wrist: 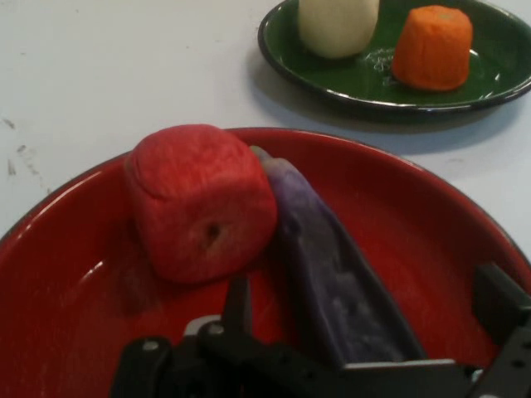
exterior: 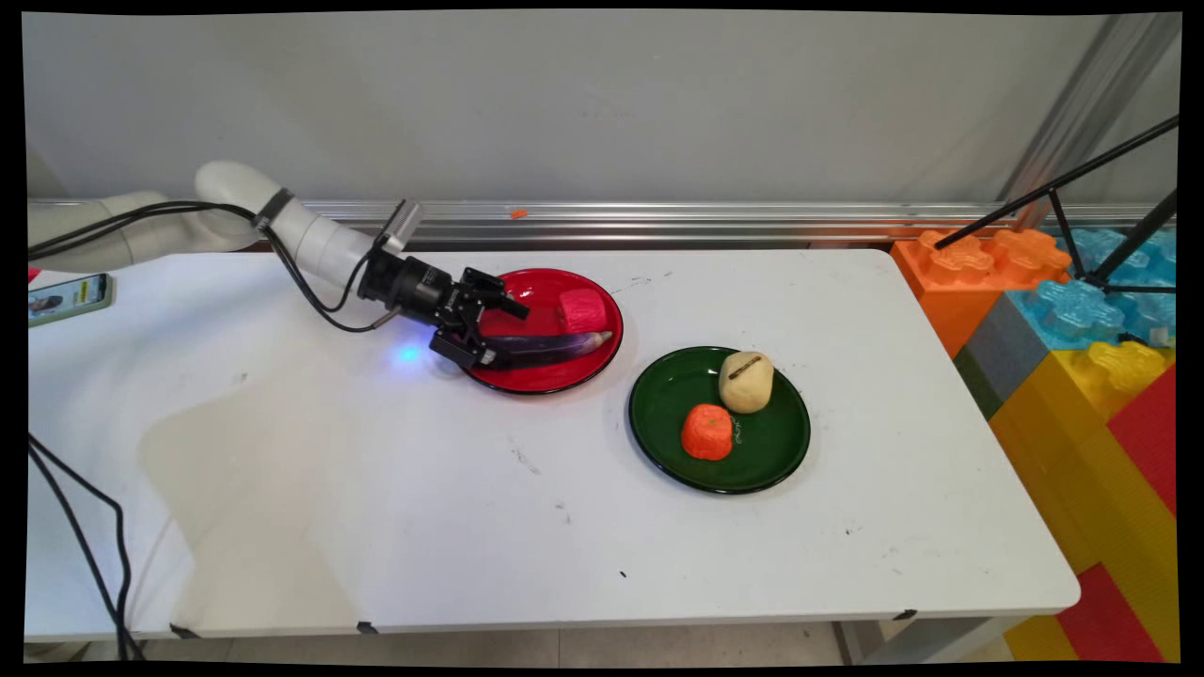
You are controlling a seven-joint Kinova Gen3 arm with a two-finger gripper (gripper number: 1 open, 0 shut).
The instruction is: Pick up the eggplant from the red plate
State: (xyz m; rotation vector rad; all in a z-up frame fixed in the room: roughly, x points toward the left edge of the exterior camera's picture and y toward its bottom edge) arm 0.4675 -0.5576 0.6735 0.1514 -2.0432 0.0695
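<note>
no readable writing shows anywhere. the gripper point(exterior: 491, 331) hangs low over the left rim of the red plate point(exterior: 550, 380), its jaws spread, straddling the thick end of the purple eggplant point(exterior: 555, 345). the eggplant lies lengthwise left to right, stem pointing right, touching the pink-red block point(exterior: 582, 310) just beyond it.
</note>
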